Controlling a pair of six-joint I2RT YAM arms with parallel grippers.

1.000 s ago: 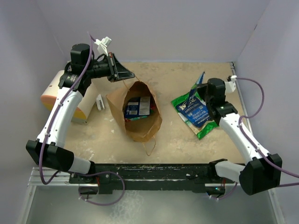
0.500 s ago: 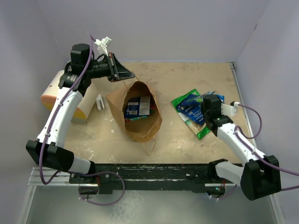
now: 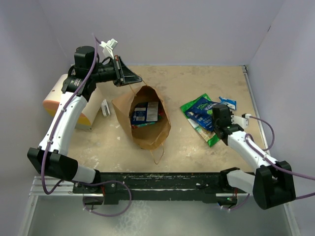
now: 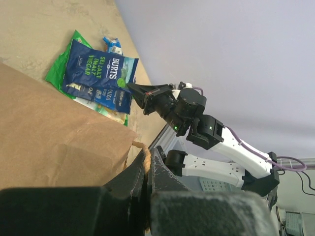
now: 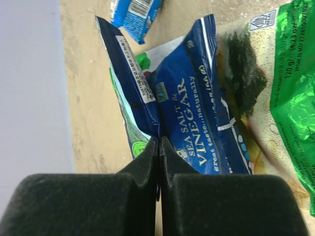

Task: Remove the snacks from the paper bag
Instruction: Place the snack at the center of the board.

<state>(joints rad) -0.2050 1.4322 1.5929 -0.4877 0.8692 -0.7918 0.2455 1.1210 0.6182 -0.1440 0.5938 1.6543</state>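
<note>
The brown paper bag (image 3: 149, 129) stands open in the middle, with a blue packet (image 3: 141, 114) and a teal-red one (image 3: 158, 118) inside. My left gripper (image 3: 137, 78) is shut on the bag's twisted handle (image 4: 143, 156) at the far rim. My right gripper (image 3: 213, 118) is shut on a fold of the dark blue packet (image 5: 197, 118), which lies on the green-white packet (image 3: 193, 107) to the right of the bag. A small blue packet (image 3: 228, 102) lies just beyond them. The small red packet is not in view.
A cream cylinder with an orange end (image 3: 59, 101) lies at the far left beside a small white block (image 3: 105, 107). Walls close the table at the back and on both sides. The bag's near handle (image 3: 157, 156) lies on the table.
My right gripper has lowered the dark blue packet onto the green-white packet and drawn back toward the near edge, still holding it. The left arm and the bag have not moved.
</note>
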